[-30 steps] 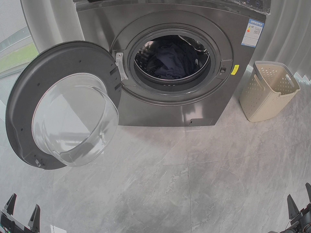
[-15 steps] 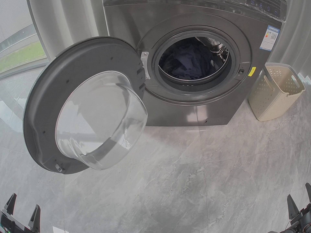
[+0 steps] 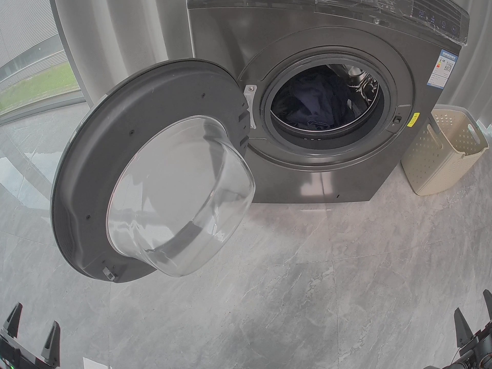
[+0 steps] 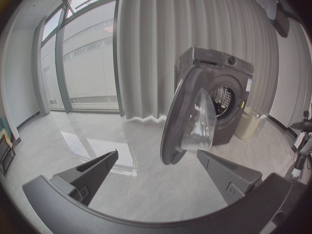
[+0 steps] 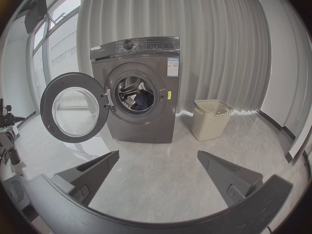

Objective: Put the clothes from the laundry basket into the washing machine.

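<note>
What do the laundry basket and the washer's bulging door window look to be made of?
Laundry basket: likely moulded plastic, matt beige; its walls carry regular rows of holes. Door window: clear and glossy, glass or plastic, hard to tell; the floor shows through it.

In the head view the upper edge cuts off the top of the washing machine [image 3: 307, 185]. The wall of the laundry basket [image 3: 435, 165] hides its bottom, so what lies inside cannot be told. The dark clothes [image 3: 315, 103] in the drum form one bundle, and its pieces cannot be counted. The lower edge cuts the left gripper [image 3: 33, 324] and right gripper [image 3: 472, 308] just below their fingers. In the left wrist view the door [image 4: 177, 121] covers part of the drum's mouth.
</note>
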`<state>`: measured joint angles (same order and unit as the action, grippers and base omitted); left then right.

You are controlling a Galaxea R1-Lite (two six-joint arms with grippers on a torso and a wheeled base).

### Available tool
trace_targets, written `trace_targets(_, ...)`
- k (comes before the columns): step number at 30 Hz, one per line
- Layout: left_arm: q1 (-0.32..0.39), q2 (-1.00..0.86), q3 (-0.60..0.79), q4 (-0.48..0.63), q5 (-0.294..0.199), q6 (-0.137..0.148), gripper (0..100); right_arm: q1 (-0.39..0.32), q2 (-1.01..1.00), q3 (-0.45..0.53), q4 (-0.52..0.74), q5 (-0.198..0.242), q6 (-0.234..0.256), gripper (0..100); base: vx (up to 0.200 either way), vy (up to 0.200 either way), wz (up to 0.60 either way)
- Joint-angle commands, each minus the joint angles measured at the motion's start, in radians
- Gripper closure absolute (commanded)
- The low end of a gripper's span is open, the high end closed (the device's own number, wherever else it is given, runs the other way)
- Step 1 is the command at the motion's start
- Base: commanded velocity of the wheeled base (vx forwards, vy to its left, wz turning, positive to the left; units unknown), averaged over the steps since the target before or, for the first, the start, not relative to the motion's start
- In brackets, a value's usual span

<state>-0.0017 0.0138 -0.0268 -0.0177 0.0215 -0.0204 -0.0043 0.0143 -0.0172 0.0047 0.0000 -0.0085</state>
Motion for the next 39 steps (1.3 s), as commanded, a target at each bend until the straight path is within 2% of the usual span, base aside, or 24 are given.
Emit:
trace_targets(1, -0.012, 0.098, -0.205, 0.016, -0.034, -0.024, 0, 0.000, -0.014, 0.017, 0.000, -0.002, 0.001, 0, 0.000, 0.000, 0.00)
trace_targets(3, -0.021, 0.166, -0.222, 0.018, -0.060, -0.023, 0, 0.000, -0.014, 0.017, 0.000, -0.002, 0.001, 0, 0.000, 0.000, 0.00)
trace_targets(4, -0.041, 0.250, -0.239, 0.007, -0.100, -0.024, 0, 0.000, -0.014, 0.017, 0.000, -0.002, 0.001, 0, 0.000, 0.000, 0.00)
trace_targets(6, -0.070, 0.350, -0.257, -0.033, -0.141, -0.036, 0, 0.000, -0.014, 0.017, 0.000, -0.002, 0.001, 0, 0.000, 0.000, 0.00)
trace_targets(10, -0.096, 0.526, -0.314, -0.131, -0.158, -0.059, 0, 0.000, -0.014, 0.017, 0.000, -0.002, 0.001, 0, 0.000, 0.000, 0.00)
trace_targets(12, -0.096, 0.568, -0.328, -0.159, -0.160, -0.058, 0, 0.000, -0.014, 0.017, 0.000, -0.002, 0.001, 0, 0.000, 0.000, 0.00)
trace_targets(16, -0.096, 0.718, -0.394, -0.222, -0.204, -0.059, 0, 0.000, -0.014, 0.017, 0.000, 0.000, 0.002, 0, 0.000, 0.000, 0.00)
trace_targets(19, -0.096, 0.772, -0.413, -0.251, -0.219, -0.059, 0, 0.000, -0.014, 0.017, 0.000, 0.000, 0.002, 0, 0.000, 0.000, 0.00)
trace_targets(23, -0.100, 0.871, -0.429, -0.347, -0.267, -0.058, 0, 0.000, -0.014, 0.017, -0.002, 0.000, 0.002, 0, 0.000, 0.000, 0.00)
trace_targets(26, -0.123, 0.902, -0.432, -0.372, -0.322, -0.055, 0, 0.000, -0.014, 0.017, -0.002, 0.000, 0.001, 0, 0.000, 0.000, 0.00)
trace_targets(28, -0.138, 0.907, -0.432, -0.374, -0.337, -0.055, 0, 0.000, -0.014, 0.017, -0.002, 0.000, 0.001, 0, 0.000, 0.000, 0.00)
trace_targets(30, -0.207, 0.908, -0.430, -0.375, -0.356, -0.053, 0, 0.000, -0.014, 0.017, -0.002, 0.000, 0.001, 0, 0.000, 0.000, 0.00)
trace_targets(32, -0.253, 0.903, -0.435, -0.377, -0.356, -0.058, 0, 0.000, -0.014, 0.017, -0.002, 0.000, 0.001, 0, 0.000, 0.000, 0.00)
trace_targets(33, -0.307, 0.896, -0.441, -0.381, -0.354, -0.064, 0, 0.000, -0.014, 0.017, -0.002, 0.000, 0.001, 0, 0.000, 0.000, 0.00)
trace_targets(35, -0.371, 0.885, -0.459, -0.386, -0.351, -0.069, 0, 0.000, -0.014, 0.017, -0.002, 0.000, 0.001, 0, 0.000, 0.000, 0.00)
trace_targets(39, -0.465, 0.870, -0.490, -0.384, -0.347, -0.105, 0, 0.000, -0.014, 0.017, -0.002, 0.000, 0.002, 0, 0.000, 0.000, 0.00)
